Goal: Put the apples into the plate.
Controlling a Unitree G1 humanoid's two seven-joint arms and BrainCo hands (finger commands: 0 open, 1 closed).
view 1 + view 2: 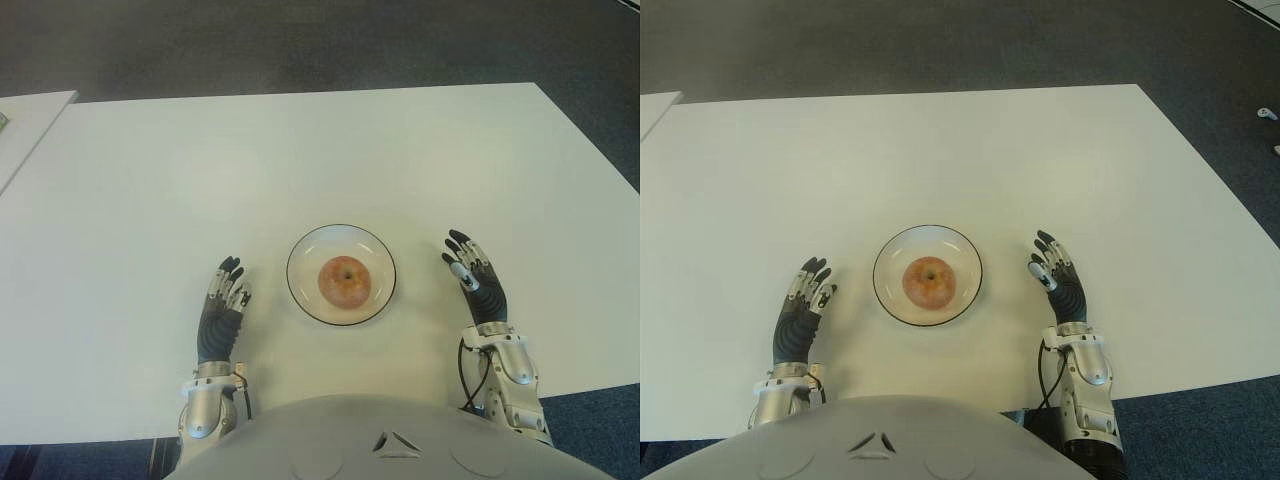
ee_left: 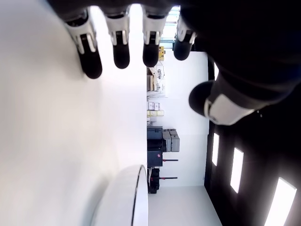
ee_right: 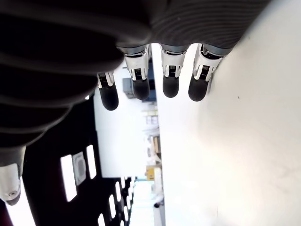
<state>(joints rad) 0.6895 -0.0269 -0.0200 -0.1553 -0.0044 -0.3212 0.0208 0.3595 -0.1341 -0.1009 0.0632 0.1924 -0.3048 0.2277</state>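
Sitting in the round, dark-rimmed plate (image 1: 304, 296) near the white table's (image 1: 150, 180) front edge, one apple (image 1: 344, 283); left hand (image 1: 221, 310) and right hand (image 1: 478, 283) flank it, fingers relaxed, empty. Left wrist view catches the plate's rim only.

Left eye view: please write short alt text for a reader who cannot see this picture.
An apple sits in a round plate on a white table. The robot's left hand and right hand show on either side of the plate, open and holding nothing.
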